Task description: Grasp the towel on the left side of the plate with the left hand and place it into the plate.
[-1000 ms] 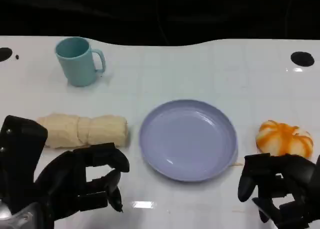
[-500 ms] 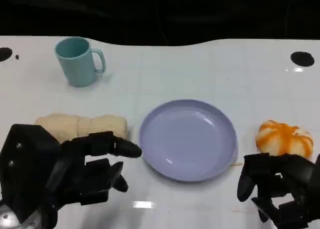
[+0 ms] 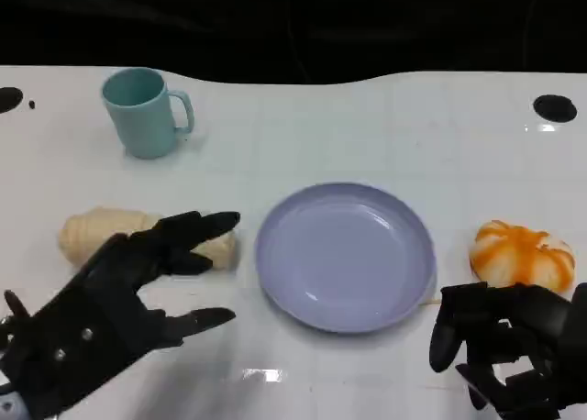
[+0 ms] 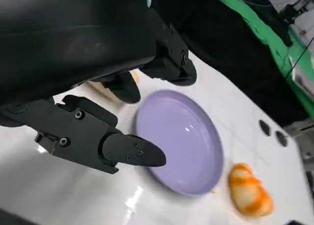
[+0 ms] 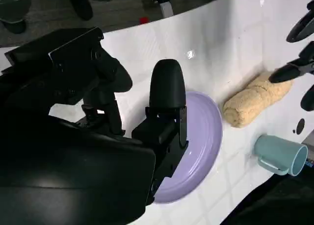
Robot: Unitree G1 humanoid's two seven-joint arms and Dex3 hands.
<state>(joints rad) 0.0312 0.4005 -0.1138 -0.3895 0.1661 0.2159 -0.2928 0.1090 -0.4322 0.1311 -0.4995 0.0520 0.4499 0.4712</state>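
Observation:
A rolled cream towel (image 3: 96, 235) lies on the white table left of the lilac plate (image 3: 345, 255). The towel also appears in the right wrist view (image 5: 256, 100), and a small piece of it in the left wrist view (image 4: 100, 86). My left hand (image 3: 119, 292) hovers over the towel's right end with its fingers spread apart, holding nothing; whether the fingers (image 3: 194, 226) touch the towel I cannot tell. The plate (image 4: 179, 141) is empty. My right hand (image 3: 509, 347) stays low at the front right, fingers curled in on nothing.
A teal mug (image 3: 144, 111) stands at the back left. An orange-and-white pumpkin-like object (image 3: 521, 254) sits right of the plate, just behind my right hand. A dark edge bounds the table (image 3: 367, 127) at the back.
My left hand has opened and reached forward from the front left, and its fingers now spread over the towel's right end. The right hand has barely moved.

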